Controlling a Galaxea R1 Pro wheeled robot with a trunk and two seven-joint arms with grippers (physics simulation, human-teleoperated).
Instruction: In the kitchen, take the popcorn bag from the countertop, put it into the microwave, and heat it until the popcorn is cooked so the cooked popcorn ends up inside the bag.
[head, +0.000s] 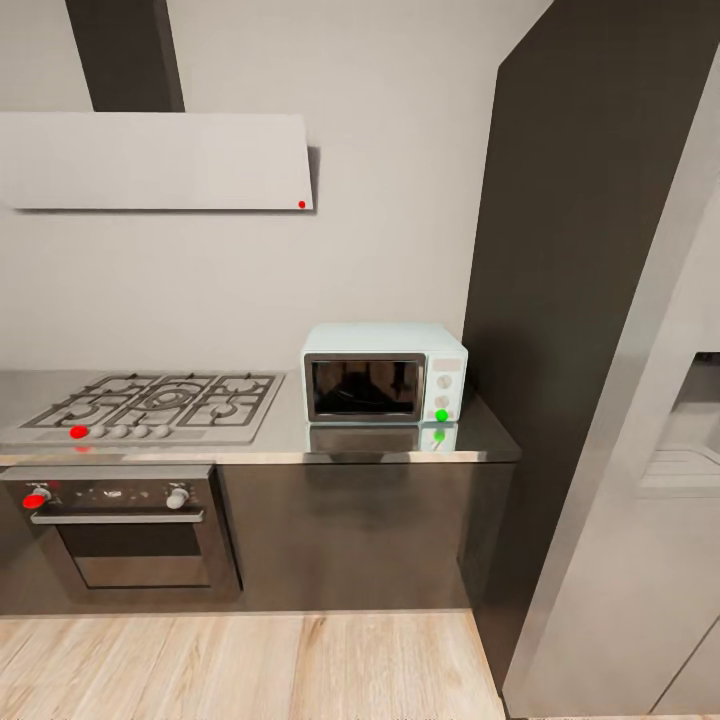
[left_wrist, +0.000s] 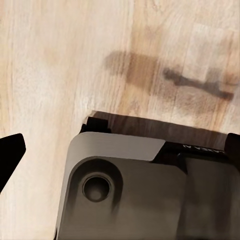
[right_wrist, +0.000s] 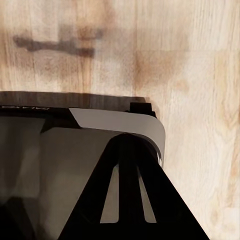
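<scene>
- The microwave (head: 384, 373) sits door shut at the right end of the countertop (head: 280, 440), set back from the front edge; bare slab lies in front of it.
- Left of the microwave is the gas hob (head: 150, 405); the oven (head: 125, 535) sits under the hob; a tall dark panel (head: 580, 300) rises just right of the microwave.
- Below the microwave, wooden floor (head: 250, 665) lies open before the cabinets.
- Left gripper (left_wrist: 10, 155) and right gripper (right_wrist: 125, 200) hang over the floor and the robot's base (left_wrist: 125, 185); I cannot tell whether either is spread or pressed together.
</scene>
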